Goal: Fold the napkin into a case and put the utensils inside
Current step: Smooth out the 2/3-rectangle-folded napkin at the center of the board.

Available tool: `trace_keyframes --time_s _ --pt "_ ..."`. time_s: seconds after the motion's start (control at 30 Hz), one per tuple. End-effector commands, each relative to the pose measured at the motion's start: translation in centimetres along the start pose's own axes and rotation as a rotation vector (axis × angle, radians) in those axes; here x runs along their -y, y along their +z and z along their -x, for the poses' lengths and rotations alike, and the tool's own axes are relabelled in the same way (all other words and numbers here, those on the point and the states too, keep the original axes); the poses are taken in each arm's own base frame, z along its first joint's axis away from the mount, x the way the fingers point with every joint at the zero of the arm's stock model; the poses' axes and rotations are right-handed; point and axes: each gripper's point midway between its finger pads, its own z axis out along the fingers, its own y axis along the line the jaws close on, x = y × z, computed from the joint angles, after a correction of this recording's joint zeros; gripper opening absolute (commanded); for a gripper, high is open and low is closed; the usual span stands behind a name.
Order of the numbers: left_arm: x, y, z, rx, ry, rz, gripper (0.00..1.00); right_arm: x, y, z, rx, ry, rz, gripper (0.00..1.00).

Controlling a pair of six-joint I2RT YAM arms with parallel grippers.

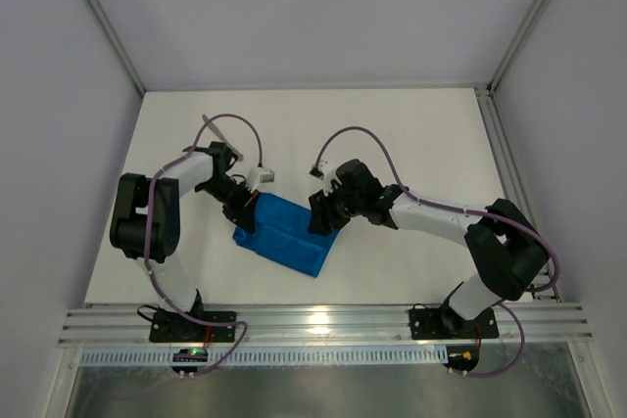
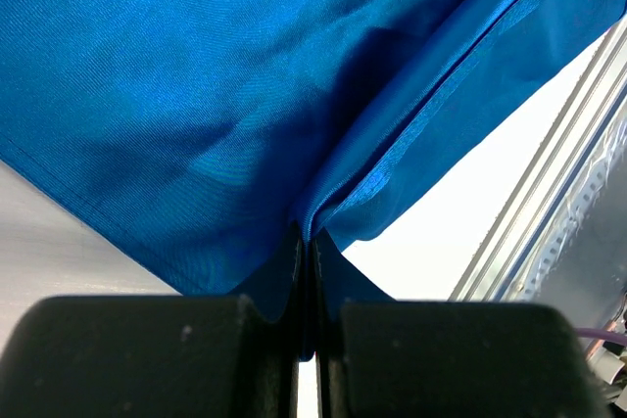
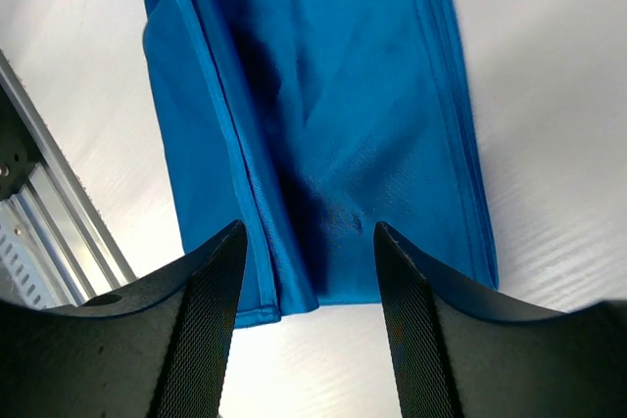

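Layers of bright blue, faintly shiny cloth make up the napkin, which lies folded into an oblong on the white table. In the overhead view it slants from upper left to lower right between the two arms, a little way back from the metal rail along the near edge. The left end effector is at the cloth's left short end with its jaws pressed together, clamped on a pinch of the napkin. The left wrist view shows the cloth gathered into the seam between the two black jaws, and creases fan out from that spot across the blue surface. The right end effector is at the opposite, right-hand end of the oblong with its jaws standing apart and gripping nothing. In the right wrist view, the short end of the napkin lies on the table between and beyond the two textured black jaws. Stacked hems run along both long sides of the strip, and a soft dent shows near its middle. Whether those jaw tips touch the cloth cannot be told.
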Motion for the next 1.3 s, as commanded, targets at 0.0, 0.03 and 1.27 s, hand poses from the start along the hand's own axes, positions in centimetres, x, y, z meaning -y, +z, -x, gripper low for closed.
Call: trace_keyframes --time_s 0.0,0.03,1.27 --pt "-0.5 -0.6 0.8 0.012 0.023 0.015 0.00 -1.1 1.8 -1.5 -0.048 0.000 0.070 0.59" --pt "-0.4 -0.6 0.7 0.012 0.019 0.013 0.00 -1.3 2.0 -1.7 -0.058 -0.004 0.086 0.59" --pt "-3.4 -4.3 0.0 -0.026 0.086 0.225 0.39 -0.1 3.3 -5.4 -0.196 -0.024 0.077 0.04"
